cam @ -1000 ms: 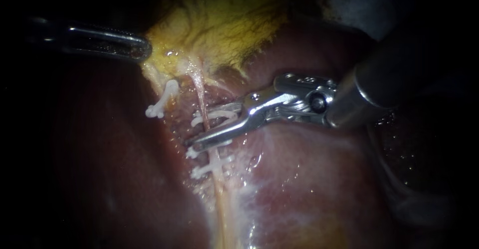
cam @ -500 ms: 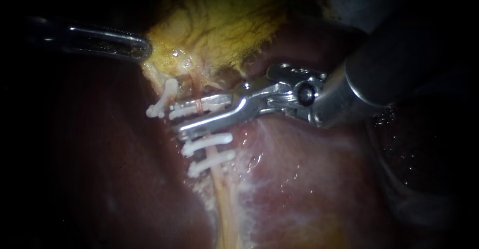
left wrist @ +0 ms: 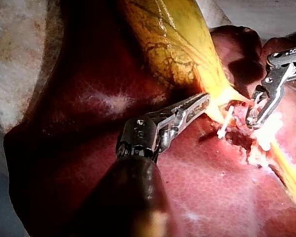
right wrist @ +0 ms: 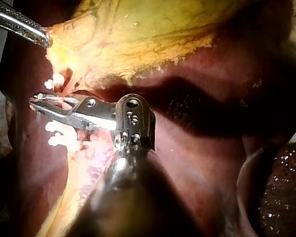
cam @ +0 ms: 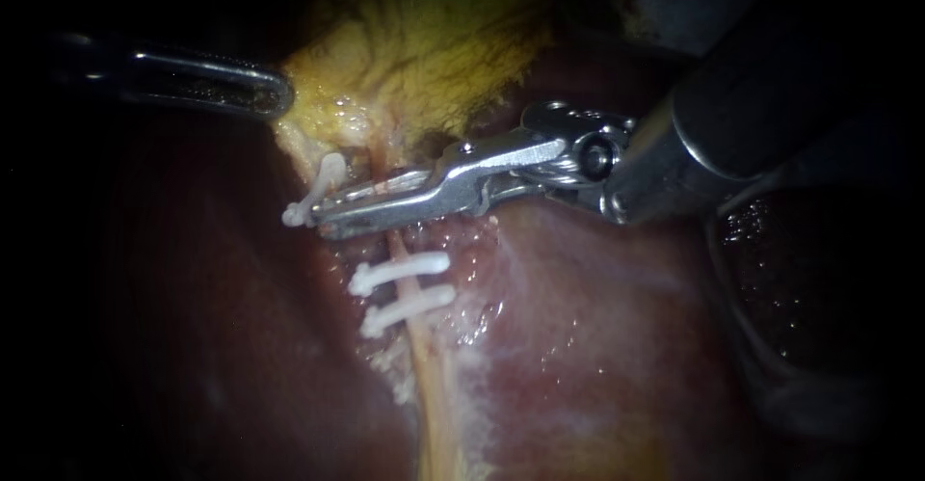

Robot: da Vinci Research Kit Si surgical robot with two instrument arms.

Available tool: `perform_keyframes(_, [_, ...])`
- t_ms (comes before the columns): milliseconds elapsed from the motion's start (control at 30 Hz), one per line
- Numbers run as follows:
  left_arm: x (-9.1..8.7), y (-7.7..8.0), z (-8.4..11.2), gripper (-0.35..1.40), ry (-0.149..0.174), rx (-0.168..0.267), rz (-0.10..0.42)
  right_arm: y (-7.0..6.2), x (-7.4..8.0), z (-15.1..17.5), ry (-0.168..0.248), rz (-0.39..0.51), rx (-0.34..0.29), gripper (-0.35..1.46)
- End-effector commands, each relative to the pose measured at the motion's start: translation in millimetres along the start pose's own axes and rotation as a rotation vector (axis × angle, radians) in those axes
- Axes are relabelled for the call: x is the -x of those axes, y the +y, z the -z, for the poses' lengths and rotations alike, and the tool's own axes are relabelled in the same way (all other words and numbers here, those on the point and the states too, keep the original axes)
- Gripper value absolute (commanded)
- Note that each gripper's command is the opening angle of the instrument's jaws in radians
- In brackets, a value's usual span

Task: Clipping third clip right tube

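Darkness swallowed the margins of the endoscope view, and the shaft of the left instrument (cam: pixel 277 95) faded into it at the upper left. Whether a clip sat inside the end effector of the right instrument (cam: pixel 326 221) could not be made out, since the metal covered that spot.

The right instrument's shaft came down from the upper right with its wrist bent. Its end effector lay almost level across the middle of the frame. It was clamped across the right tube (cam: pixel 416 336), with a sliver of pink tissue showing between its two halves. Just below it on the same tube sat two white clips (cam: pixel 400 269), one close under the other. Its tip reached nearly to a single white clip (cam: pixel 313 192) left of centre.

The left instrument's end effector was clenched on the yellow edge of the gallbladder (cam: pixel 424 47), which looked taut there.

Red-brown liver (cam: pixel 597 346), wet and glistening, filled the lower frame. In the left wrist view a pale mottled surface (left wrist: pixel 15 44) lay beyond the liver's edge. I could not tell what it was.
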Motion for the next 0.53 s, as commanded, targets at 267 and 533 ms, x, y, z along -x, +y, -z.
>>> perform_keyframes(267, [0.0, 0.0, 0.0, -0.35, 0.0, 0.0, 0.0, -0.2, 0.1, 0.0, -0.024, -0.024, -0.011, -0.35])
perform_keyframes(533, [0.0, 0.0, 0.0, -0.35, 0.0, 0.0, 0.0, 0.0, 0.1, 0.1, -0.024, -0.024, -0.01, -0.35])
